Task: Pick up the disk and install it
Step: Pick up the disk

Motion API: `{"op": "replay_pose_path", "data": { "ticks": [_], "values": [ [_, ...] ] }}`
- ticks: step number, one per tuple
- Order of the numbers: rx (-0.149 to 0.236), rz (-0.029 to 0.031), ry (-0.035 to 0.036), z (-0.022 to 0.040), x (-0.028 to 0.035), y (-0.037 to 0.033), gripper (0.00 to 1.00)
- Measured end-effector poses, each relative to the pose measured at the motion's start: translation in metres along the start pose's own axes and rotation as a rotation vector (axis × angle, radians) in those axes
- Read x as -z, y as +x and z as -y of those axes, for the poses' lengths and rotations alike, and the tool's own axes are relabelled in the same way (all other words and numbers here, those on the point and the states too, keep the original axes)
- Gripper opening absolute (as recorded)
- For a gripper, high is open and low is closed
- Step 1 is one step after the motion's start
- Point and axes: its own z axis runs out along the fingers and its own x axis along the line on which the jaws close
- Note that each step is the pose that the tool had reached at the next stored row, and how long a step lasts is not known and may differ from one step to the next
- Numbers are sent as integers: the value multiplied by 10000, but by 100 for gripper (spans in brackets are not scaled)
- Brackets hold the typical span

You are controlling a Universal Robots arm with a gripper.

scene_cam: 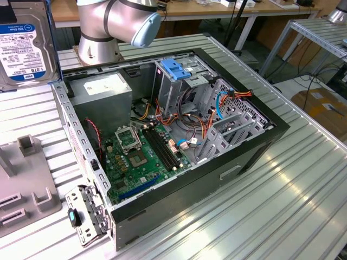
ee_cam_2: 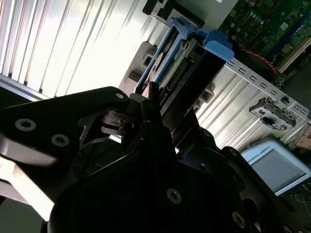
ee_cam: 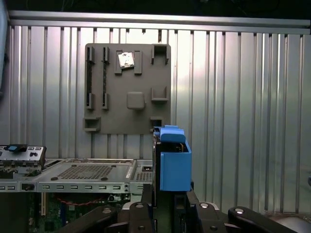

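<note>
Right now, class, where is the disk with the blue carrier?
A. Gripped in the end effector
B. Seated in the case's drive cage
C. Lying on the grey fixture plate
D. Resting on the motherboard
A: in the first wrist view the disk stands clamped between the fingers of the end effector, well apart from the grey fixture plate.

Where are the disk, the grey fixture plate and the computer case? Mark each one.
disk (ee_cam: 174, 167): first wrist view, on its blue carrier.
grey fixture plate (ee_cam: 127, 77): first wrist view, on its flat middle.
computer case (scene_cam: 179, 194): exterior view, on its black outer wall.
</note>
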Motion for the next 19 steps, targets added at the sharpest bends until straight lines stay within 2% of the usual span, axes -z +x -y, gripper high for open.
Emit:
{"op": "replay_pose_path", "data": {
  "ticks": [19],
  "values": [
    [0, 1, 1, 41, 0, 1, 35]
  ]
}}
